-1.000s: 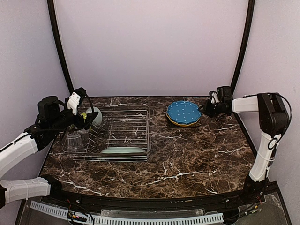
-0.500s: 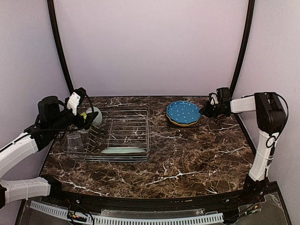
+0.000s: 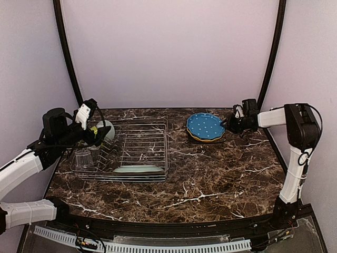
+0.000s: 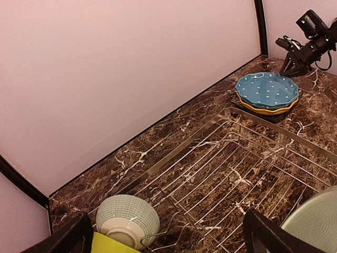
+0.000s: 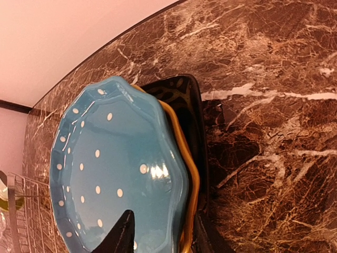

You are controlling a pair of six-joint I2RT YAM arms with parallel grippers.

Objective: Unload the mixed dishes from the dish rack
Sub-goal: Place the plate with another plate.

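Now, dish rack point(image 3: 126, 150): on the bench's point(image 3: 210, 179) left half.
Inside the rack: flower plate point(image 3: 138, 169) at the near side, glasses point(image 3: 82, 158) at the left end, small bowl point(image 4: 128, 219) upturned far-left.
Right of the rack: blue dotted plate point(image 3: 206, 126) atop yellow plate point(image 5: 192, 179) and black plate point(image 5: 181, 95).
Left tool point(image 4: 168, 224): spread wide over the rack, holding nothing.
Right tool point(image 3: 230, 124): beside that stack; partly open, holding nothing; we cannot tell whether its fingers are moving.

Dark marble table point(image 3: 210, 179), lilac backdrop point(image 3: 168, 52), black poles point(image 3: 66, 52).
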